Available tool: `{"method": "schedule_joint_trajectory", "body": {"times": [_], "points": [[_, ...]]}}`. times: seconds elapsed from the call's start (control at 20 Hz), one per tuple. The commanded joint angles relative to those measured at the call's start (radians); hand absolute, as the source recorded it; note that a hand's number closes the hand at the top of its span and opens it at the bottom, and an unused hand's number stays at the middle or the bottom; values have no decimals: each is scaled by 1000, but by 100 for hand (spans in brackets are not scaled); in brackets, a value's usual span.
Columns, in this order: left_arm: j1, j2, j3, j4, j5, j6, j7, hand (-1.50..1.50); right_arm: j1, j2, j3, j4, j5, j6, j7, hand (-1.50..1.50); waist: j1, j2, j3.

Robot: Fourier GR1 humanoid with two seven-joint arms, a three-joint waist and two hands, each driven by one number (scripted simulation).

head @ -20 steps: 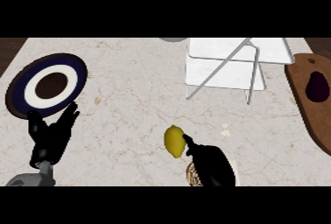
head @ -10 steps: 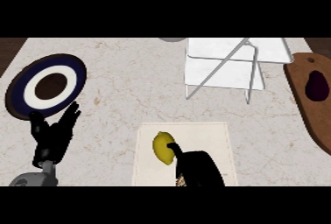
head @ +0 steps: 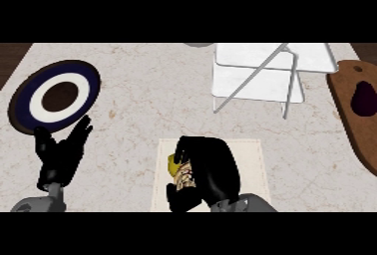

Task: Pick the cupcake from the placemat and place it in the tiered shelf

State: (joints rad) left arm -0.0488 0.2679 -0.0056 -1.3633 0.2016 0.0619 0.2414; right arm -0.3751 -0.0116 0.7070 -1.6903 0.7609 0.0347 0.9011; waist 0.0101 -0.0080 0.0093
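Marble counter (head: 147, 99), unlabelled cupcake (head: 177, 167) under right hand (head: 210, 169)

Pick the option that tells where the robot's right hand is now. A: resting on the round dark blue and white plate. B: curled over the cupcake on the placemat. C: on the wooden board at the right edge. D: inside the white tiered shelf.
B: the right hand is curled over the cupcake, which sits on the pale placemat, well below the tiered shelf.

Black left robot hand (head: 63, 152), grey forearms, black right robot hand (head: 210, 172)
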Motion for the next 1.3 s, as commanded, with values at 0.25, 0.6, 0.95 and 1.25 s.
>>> {"method": "schedule_joint_trajectory", "body": {"times": [0.25,0.6,0.95,1.25], "points": [[-19,8,33,41,32,-21,57,0,-257,11,-88,-334,136,107,322,150,-23,0,-11],[-1,-31,4,2,-6,21,59,0,-473,-17,-352,-361,91,289,364,150,-23,3,-11],[17,-21,23,45,4,-25,14,0,-673,-8,-546,-249,41,342,394,150,-20,3,-12],[-10,-19,28,3,4,-3,78,0,-808,-152,-797,-116,-62,399,279,150,-19,4,-10]]}}
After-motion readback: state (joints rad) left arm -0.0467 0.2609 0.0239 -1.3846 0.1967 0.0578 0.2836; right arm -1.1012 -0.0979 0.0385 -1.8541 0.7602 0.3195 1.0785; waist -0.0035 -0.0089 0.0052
